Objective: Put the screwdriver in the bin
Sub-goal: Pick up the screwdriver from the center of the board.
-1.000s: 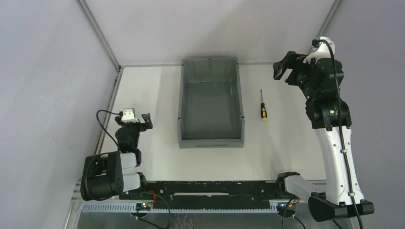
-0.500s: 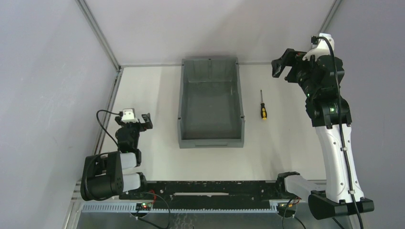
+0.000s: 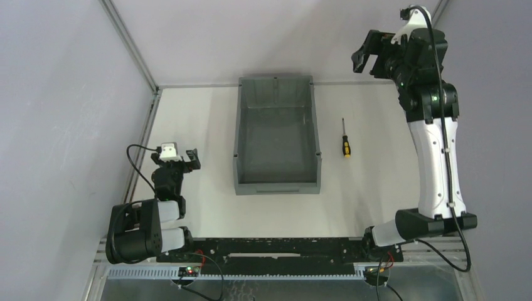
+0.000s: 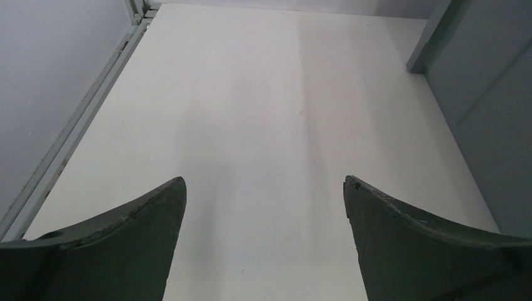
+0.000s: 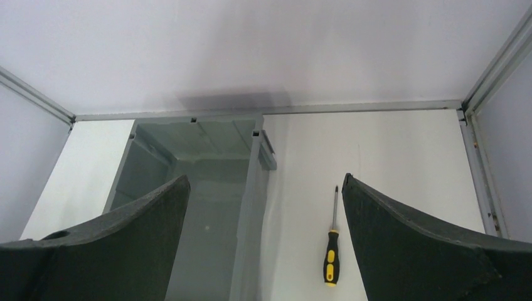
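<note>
The screwdriver (image 3: pixel 345 143), with a yellow and black handle and a thin dark shaft, lies on the white table just right of the bin (image 3: pixel 276 182), its tip pointing away from the arms. The grey bin is empty. In the right wrist view the screwdriver (image 5: pixel 330 257) lies beside the bin's right wall (image 5: pixel 248 207). My right gripper (image 3: pixel 366 59) is open and empty, raised high above the table's far right. My left gripper (image 3: pixel 190 160) is open and empty, low over the table left of the bin; the bin's wall (image 4: pixel 495 132) shows at the right of the left wrist view.
Grey walls with metal corner posts (image 3: pixel 128 44) enclose the table on the left, back and right. A black rail (image 3: pixel 276 248) with the arm bases runs along the near edge. A cable (image 3: pixel 135 150) loops by the left arm.
My right arm has risen and swung back and a little left, lifting its open gripper higher over the far right. The left arm, screwdriver and bin have not moved.
</note>
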Available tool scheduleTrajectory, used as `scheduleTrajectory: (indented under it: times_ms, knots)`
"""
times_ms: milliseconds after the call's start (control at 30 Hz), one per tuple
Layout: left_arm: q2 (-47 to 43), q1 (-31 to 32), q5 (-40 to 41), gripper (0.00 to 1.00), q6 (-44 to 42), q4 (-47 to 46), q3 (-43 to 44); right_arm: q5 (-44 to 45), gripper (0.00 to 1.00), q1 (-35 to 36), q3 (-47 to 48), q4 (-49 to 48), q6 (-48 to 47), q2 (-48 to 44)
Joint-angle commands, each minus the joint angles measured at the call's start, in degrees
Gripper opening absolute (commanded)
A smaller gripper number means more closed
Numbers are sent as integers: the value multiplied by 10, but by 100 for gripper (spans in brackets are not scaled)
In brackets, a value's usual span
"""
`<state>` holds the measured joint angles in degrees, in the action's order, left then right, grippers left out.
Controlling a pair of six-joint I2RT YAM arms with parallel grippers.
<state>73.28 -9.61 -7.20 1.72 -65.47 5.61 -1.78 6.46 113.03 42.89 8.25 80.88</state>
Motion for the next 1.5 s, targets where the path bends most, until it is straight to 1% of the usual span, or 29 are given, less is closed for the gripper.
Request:
scheduleTrajectory:
  times_ms: [0,133,167,267,400,633,933,1200,1467]
  knots:
    - [-7,2,3,100,7,-24,23,12,100,1,89,82,-8,58]
    - [-7,2,3,100,7,-24,22,18,100,-2,154,141,-5,119]
    - [-7,2,3,100,7,-24,22,33,99,-3,164,153,-2,132]
    - [-7,2,3,100,7,-24,22,40,99,-9,176,183,6,166]
    - [-7,1,3,100,7,-25,22,42,97,-17,168,210,7,202]
    - [-7,2,3,100,7,-24,22,41,93,-20,99,220,4,245]
    - [-7,2,3,100,7,-24,22,44,90,-20,-37,179,9,272]
    - [-7,2,3,100,7,-23,22,52,87,-20,-106,149,8,312]
    - [-7,2,3,100,7,-23,23,62,83,-20,-129,134,6,357]
